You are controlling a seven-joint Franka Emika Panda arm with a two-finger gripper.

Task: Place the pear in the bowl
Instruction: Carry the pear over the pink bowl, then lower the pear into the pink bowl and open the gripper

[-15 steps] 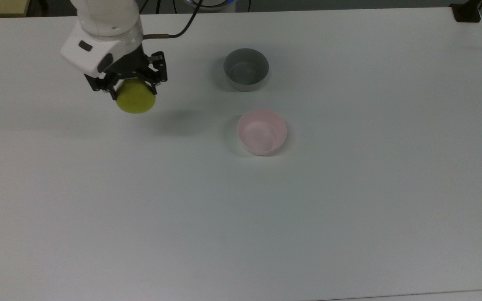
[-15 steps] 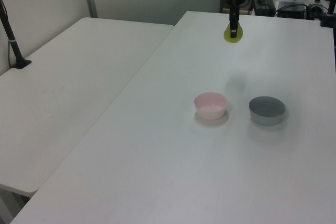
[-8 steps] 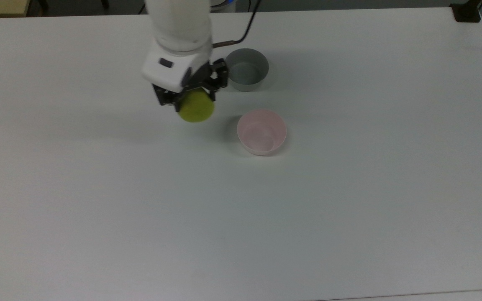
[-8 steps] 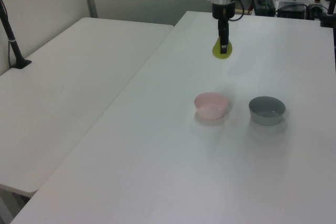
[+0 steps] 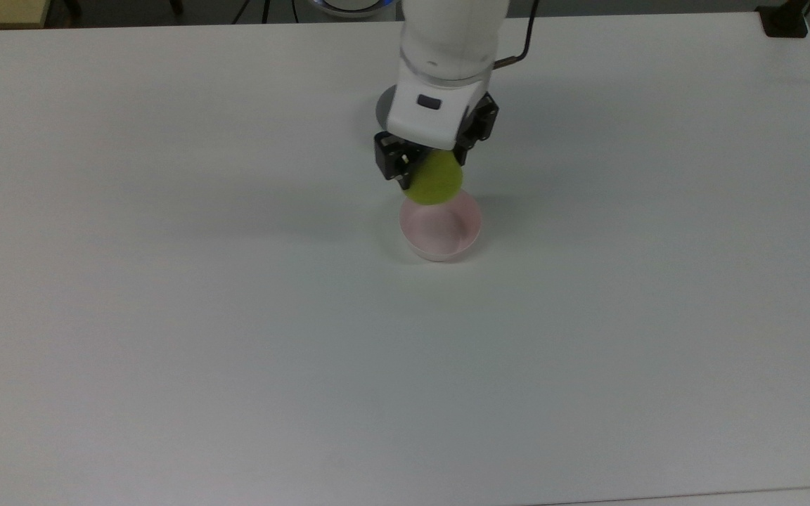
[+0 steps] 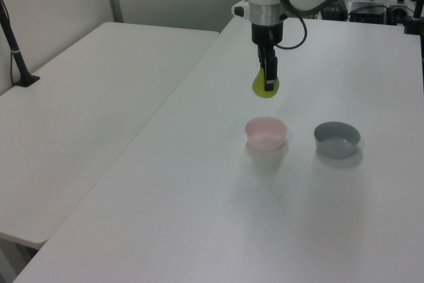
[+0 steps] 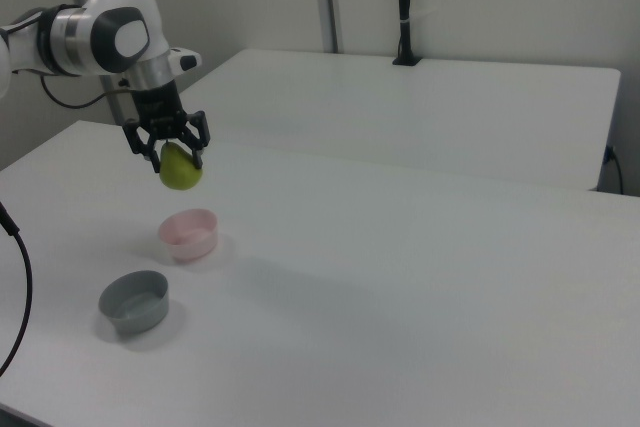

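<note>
Your gripper (image 5: 427, 171) has travelled across the white worktop (image 5: 166, 316) from the top view's left, and it now hangs over the small round pale pink plastic bowl (image 5: 441, 228). The fingers (image 7: 198, 155) are clamped on the small rounded yellow-green pear (image 5: 434, 180), which is held clear of the worktop. In the top view the pear overlaps the bowl's far rim; the left view and right view show it well above the bowl, not inside it.

The small round grey bowl (image 6: 336, 139) sits just beside the pink one, toward the far edge of the worktop in the top view, where the arm partly covers it. It is empty and untouched.

Assessment: the carry phase looks nearly complete and the placement has not yet been made. The pear appears slightly short of the bowl's centre, toward the far edge. You should bring it over the middle, lower it, and only then release. Releasing from this height risks the pear striking the rim and rolling off, or tipping the light bowl.
</note>
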